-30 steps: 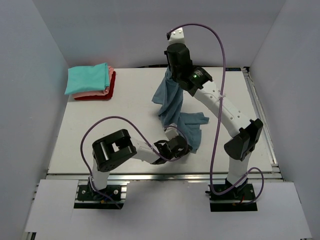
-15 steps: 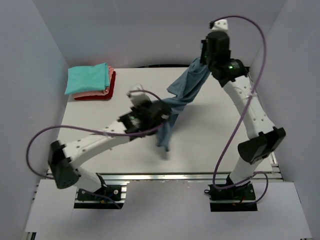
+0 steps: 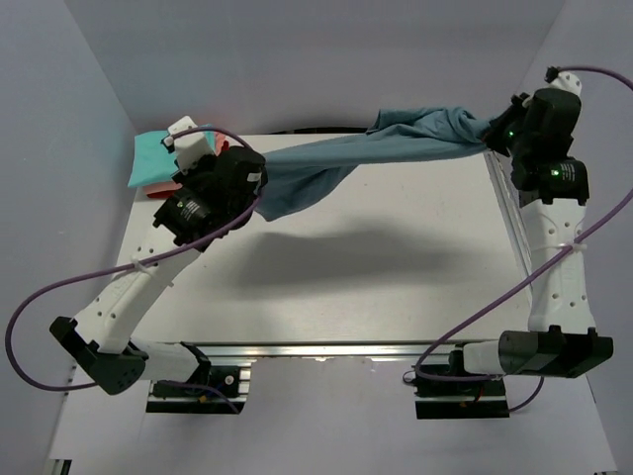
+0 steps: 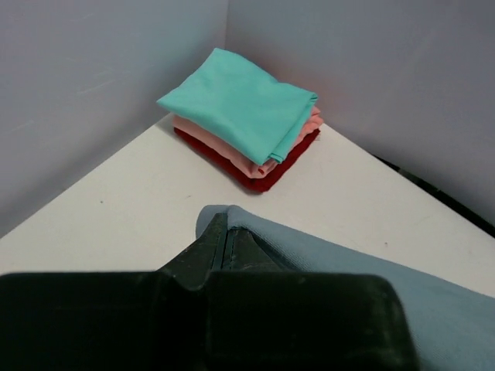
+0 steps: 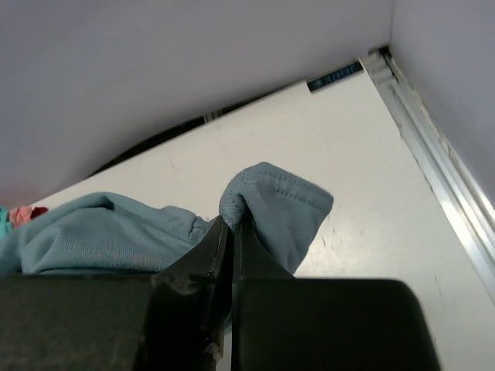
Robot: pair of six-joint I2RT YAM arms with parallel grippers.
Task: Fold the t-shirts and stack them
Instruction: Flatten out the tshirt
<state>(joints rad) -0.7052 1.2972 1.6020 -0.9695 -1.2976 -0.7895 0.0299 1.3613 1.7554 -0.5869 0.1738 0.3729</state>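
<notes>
The white table [image 3: 346, 287] is bare and matte beneath the arms. Above its middle and far part the slate-blue t-shirt [image 3: 396, 143] hangs off the surface, strung between the two claws with its long axis running left to right. The left gripper [image 3: 257, 186] is clenched on one end; in the left wrist view its dark jaws pinch a rounded fold of the soft knit. The right gripper [image 3: 492, 137] is clamped on the other end, where a stitched hem curls over its tips in the right wrist view. The jersey is bunched into a loose rope at the right and widens into a sagging pouch at the left, so it is gathered, not flat. To spread it, I judge both claws must lower together along that left-right line. In the far left corner, just beyond the left claw, sits the folded stack, square-edged: teal tee [image 4: 240, 104] on salmon-pink tee [image 4: 232, 152] on red tee [image 4: 251, 179]. The left arm is nearer to it.
</notes>
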